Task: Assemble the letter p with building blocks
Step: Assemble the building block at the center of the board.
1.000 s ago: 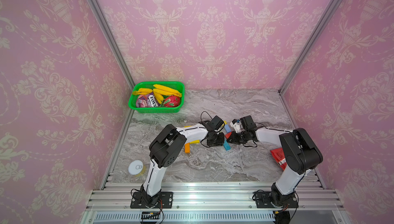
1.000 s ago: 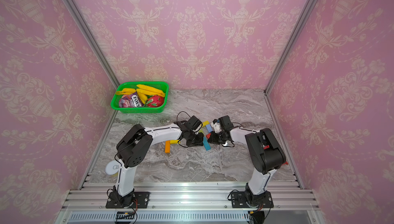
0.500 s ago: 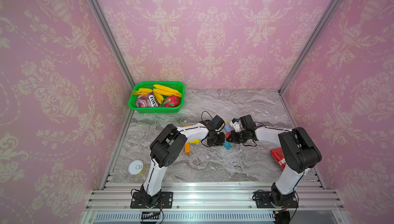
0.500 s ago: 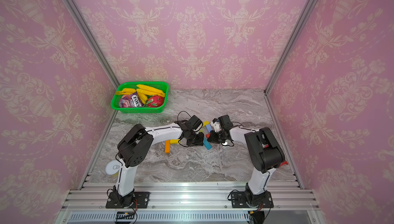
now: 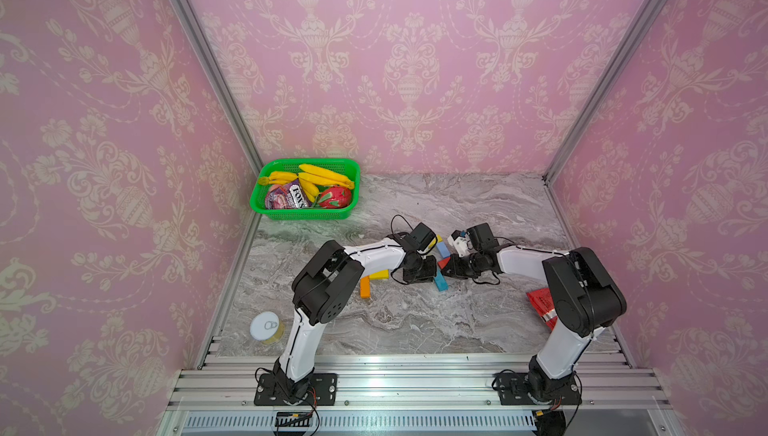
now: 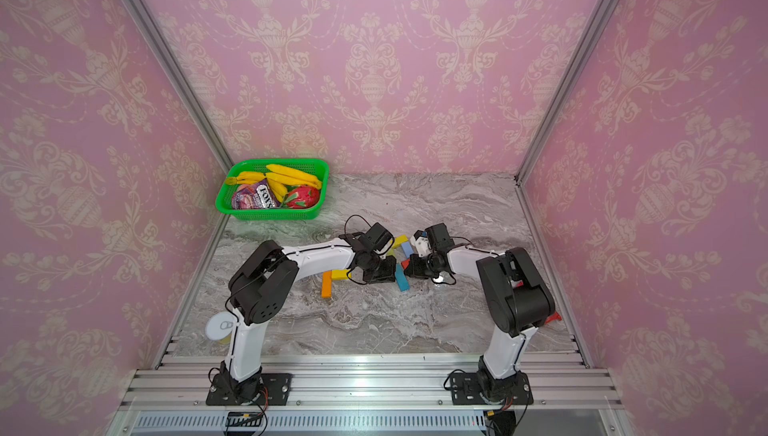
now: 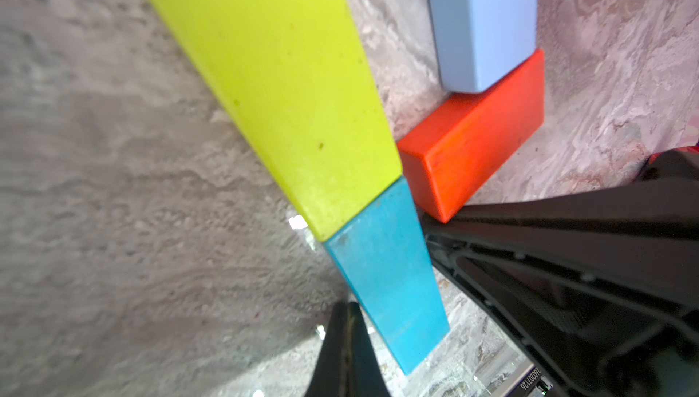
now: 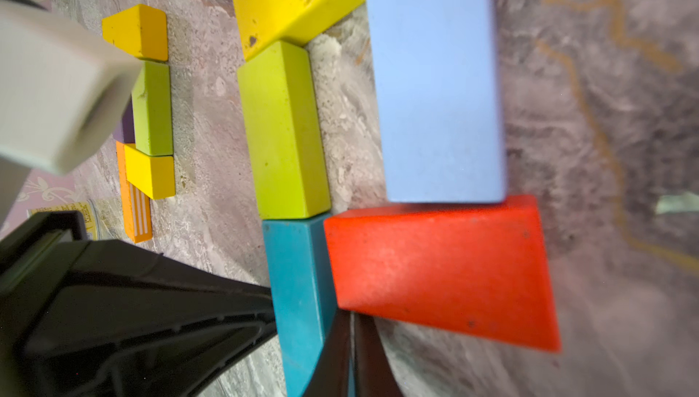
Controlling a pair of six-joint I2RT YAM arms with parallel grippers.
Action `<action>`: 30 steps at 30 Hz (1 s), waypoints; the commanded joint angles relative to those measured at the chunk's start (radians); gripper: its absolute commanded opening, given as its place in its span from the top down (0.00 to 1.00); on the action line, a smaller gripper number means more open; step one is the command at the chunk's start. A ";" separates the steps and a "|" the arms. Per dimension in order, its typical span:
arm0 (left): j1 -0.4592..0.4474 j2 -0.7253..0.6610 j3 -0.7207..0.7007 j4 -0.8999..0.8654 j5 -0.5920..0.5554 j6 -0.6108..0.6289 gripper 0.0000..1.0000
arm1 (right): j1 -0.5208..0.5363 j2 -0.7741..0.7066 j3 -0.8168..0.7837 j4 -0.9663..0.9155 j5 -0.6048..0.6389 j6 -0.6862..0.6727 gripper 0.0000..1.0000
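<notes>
In both top views the two arms cover most of the letter. We make out the teal block (image 5: 440, 283), the yellow block's end, part of the light blue block (image 5: 441, 248) and a sliver of the red block (image 5: 443, 263) between the wrists.

The right wrist view fills this in. The yellow block (image 8: 295, 2) caps the lime green block (image 8: 283, 130), which butts end to end with the teal one to form the stem. The light blue block runs alongside, with bare desk (image 8: 348, 119) between. The red block closes the loop, touching both light blue and teal. That view also shows spare blocks (image 8: 151, 111) clustered apart, among them a purple block (image 8: 124, 128) that we cannot find from above.

The left claw (image 7: 342, 342) is pinched together on nothing, its tips just beside the teal block's long side. The right claw (image 8: 351, 346) is likewise closed and empty, its tips at the corner where teal meets red.

Both arms reach low over the desk with elbows raised. The left forearm points to three o'clock and the right to nine o'clock, so the claws meet nose to nose. An orange block (image 5: 365, 287) lies at nine o'clock of the left claw, and the green basket (image 5: 303, 216) at ten o'clock.
</notes>
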 commanded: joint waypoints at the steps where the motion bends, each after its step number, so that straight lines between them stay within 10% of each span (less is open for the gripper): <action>1: 0.008 0.033 0.024 0.016 -0.018 0.005 1.00 | 0.004 0.011 -0.014 -0.065 -0.003 -0.012 0.91; 30: -0.016 -0.095 -0.054 -0.024 -0.027 0.036 1.00 | -0.142 -0.076 0.003 -0.158 0.035 -0.035 0.91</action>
